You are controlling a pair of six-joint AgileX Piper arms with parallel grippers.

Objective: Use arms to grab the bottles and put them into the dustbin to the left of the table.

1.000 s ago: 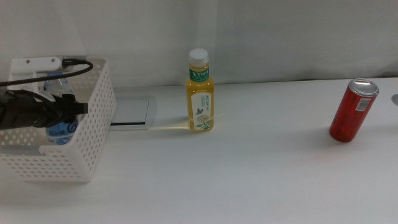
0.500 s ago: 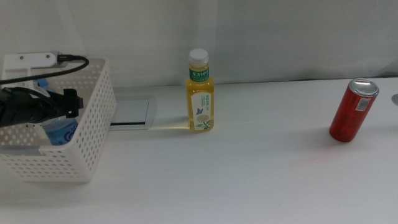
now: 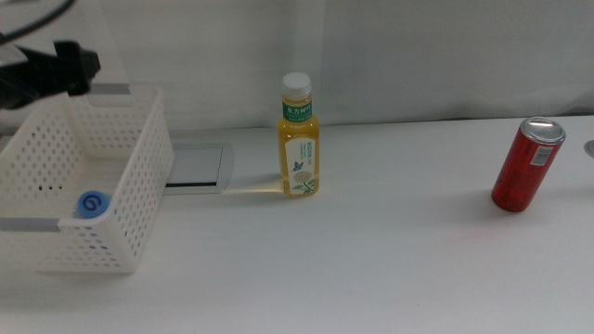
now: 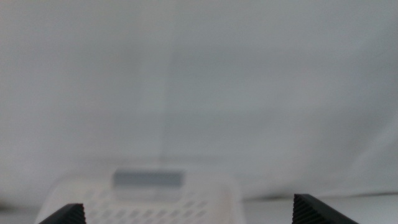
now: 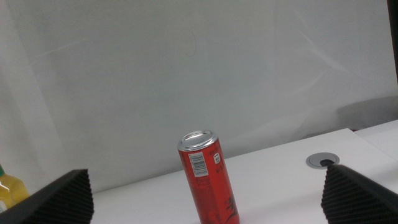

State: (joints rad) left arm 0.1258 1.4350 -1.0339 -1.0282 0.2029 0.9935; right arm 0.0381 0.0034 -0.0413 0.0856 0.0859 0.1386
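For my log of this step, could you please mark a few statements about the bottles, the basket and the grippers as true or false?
1. The water bottle lies inside the basket. True.
2. The yellow bottle lies on its side. False: it stands upright on the table, right of the basket.
3. The left gripper holds the water bottle. False: its jaws are open and empty, raised above the basket's far side.
4. A red can stands on the table's right side. True.
5. The right gripper grips the red can. False: its jaws are open, with the can standing apart in front of them.
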